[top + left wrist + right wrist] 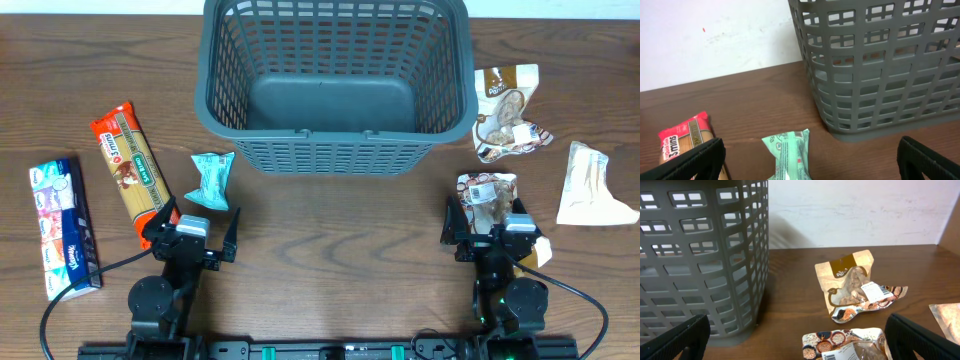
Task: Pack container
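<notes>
The dark grey slatted basket point(335, 80) stands at the back middle of the table, with nothing inside; it also shows in the left wrist view point(880, 65) and right wrist view point(700, 255). My left gripper point(193, 238) is open and holds nothing, just in front of a mint-green packet point(211, 181) point(789, 155). A long red pasta packet point(135, 172) point(684, 142) lies left of it. My right gripper point(493, 232) is open and holds nothing, over a patterned grain packet point(486, 195) point(847, 345).
A blue and white packet point(62, 225) lies at the far left. A brown and white snack pouch point(507, 112) point(852, 282) and a pale foil packet point(590, 185) point(946, 316) lie right of the basket.
</notes>
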`<action>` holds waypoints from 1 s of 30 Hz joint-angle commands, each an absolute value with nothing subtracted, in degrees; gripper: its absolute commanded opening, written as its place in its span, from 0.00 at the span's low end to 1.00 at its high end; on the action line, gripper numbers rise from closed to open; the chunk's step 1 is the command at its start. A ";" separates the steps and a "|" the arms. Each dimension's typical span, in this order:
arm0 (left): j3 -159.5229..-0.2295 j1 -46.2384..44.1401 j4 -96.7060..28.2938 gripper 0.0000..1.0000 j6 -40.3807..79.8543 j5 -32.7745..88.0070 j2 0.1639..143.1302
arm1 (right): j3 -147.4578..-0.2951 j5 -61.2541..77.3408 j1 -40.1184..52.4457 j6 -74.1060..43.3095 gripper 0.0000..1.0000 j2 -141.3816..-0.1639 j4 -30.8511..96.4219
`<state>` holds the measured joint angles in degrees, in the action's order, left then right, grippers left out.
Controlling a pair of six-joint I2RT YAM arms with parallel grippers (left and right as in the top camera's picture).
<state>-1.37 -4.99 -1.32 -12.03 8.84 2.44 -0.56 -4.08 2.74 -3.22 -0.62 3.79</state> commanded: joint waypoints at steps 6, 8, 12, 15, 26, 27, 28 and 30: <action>-0.27 -5.23 -3.20 0.99 -11.73 10.50 1.72 | -0.30 -3.81 2.28 -2.74 0.98 -0.32 3.86; -0.27 -5.23 -3.11 0.98 -11.73 10.50 1.72 | -0.30 -3.81 2.28 -2.74 0.99 -0.32 3.86; -0.27 -5.23 -3.14 0.99 -11.73 10.52 1.72 | -0.30 -3.79 2.28 -2.74 0.99 -0.32 3.86; -0.27 -5.23 -3.14 0.98 -11.73 10.52 1.72 | -0.30 -3.60 2.28 -2.74 0.99 -0.32 3.86; -0.27 -5.21 -3.16 0.99 -11.73 10.48 1.72 | -0.30 -4.03 2.28 -2.74 0.99 -1.93 3.92; -0.27 -5.21 -3.18 0.98 -11.73 10.48 1.74 | -0.30 -3.86 2.28 -2.74 0.99 -2.20 3.92; -0.27 -5.21 -3.18 0.98 -11.70 10.48 1.78 | -0.30 -3.16 2.28 -3.03 0.99 -2.55 3.84; -0.27 -5.21 -3.18 0.99 -11.68 10.48 2.00 | -0.32 -2.48 2.28 -5.63 0.99 -2.63 3.55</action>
<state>-1.37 -4.99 -1.32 -12.03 8.84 2.44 -0.56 -3.77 2.74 -3.51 -2.22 3.75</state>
